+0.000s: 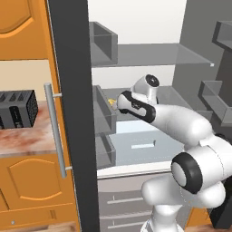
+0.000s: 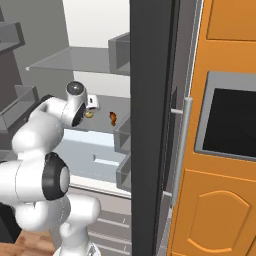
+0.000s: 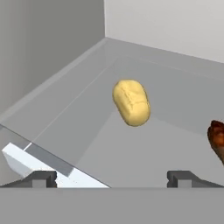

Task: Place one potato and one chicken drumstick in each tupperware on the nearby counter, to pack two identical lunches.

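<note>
The gripper (image 3: 112,177), jaws wide and empty, faces the potato (image 3: 131,103) mid fridge shelf (image 3: 175,83); next, advance and grasp it.

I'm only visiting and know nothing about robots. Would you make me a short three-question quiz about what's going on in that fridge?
1. True or false: the gripper is shut on the potato.
2. What lies on the fridge shelf to the right of the potato in the hand view: A) a toaster B) a drumstick C) a tupperware?
3. Fill in: the potato's colour is ____.

Key: 1 false, it is open and short of the potato; 2 B; 3 yellow.
</note>
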